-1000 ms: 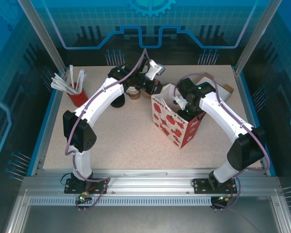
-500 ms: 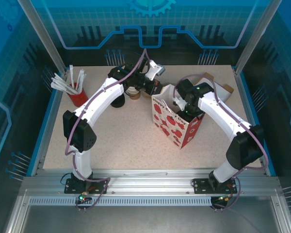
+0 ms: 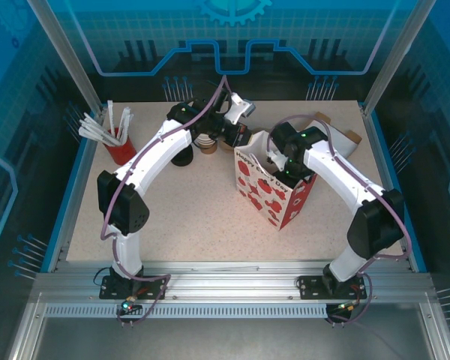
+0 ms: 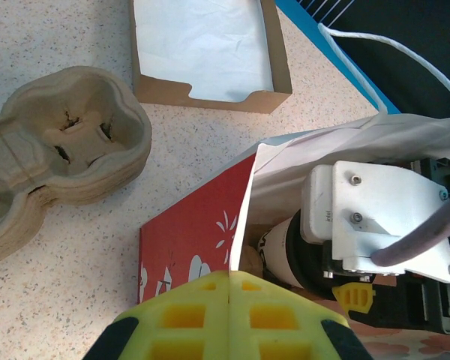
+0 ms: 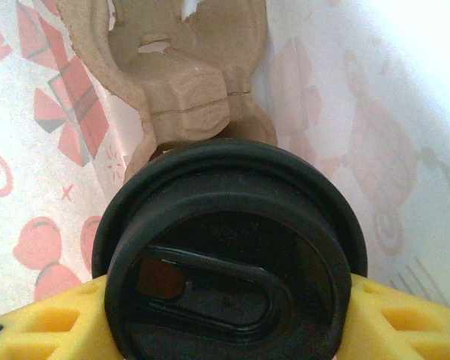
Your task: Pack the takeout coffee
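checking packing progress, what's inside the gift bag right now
Inside the gift bag: the takeout coffee, black lid up, gripped by the right pincer, with a brown pulp carrier beyond it. The lid and carrier hide the bag floor.

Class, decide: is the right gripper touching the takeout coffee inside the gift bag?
Touching. In the right wrist view the right gripper has its yellow fingers against both sides of the takeout coffee, running under its black lid with no gap.

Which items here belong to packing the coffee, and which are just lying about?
In use:
takeout coffee, in right gripper
gift bag, edge pinched by left gripper
pulp holder inside bag

Lying about:
carrier stack
cardboard tray
red cup of sticks
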{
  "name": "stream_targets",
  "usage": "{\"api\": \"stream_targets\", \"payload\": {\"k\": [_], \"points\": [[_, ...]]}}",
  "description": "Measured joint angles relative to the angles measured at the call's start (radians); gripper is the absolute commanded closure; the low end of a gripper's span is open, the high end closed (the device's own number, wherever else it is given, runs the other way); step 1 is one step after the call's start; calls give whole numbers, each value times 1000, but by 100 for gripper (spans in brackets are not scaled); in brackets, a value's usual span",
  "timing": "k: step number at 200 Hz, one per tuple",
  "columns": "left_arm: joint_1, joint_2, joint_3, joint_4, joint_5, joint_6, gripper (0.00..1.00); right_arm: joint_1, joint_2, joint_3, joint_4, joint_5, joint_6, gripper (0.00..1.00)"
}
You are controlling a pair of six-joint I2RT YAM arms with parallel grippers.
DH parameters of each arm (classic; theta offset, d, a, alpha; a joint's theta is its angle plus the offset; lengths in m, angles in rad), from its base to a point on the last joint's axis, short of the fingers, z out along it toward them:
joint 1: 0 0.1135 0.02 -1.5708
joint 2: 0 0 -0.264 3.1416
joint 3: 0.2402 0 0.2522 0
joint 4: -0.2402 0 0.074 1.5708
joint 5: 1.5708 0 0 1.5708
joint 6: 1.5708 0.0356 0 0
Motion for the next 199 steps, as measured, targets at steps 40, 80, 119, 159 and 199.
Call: {"api": "stream_targets", "payload": {"k": [40, 80, 119, 159, 199], "points": [[0, 2, 5, -5, 0, 0, 100, 0, 1, 0, 3, 0, -3, 71], [0, 4, 6, -7, 0, 0, 100, 0, 1, -6, 11, 3, -3, 72], [0, 4, 6, -8, 0, 0, 100, -2, 1, -7, 14, 4, -3, 72], [0, 4, 6, -8, 0, 0, 100, -2, 0, -7, 14, 4, -3, 72], [0, 4, 6, -8, 0, 0, 100, -2, 0, -7, 14, 5, -3, 72]]}}
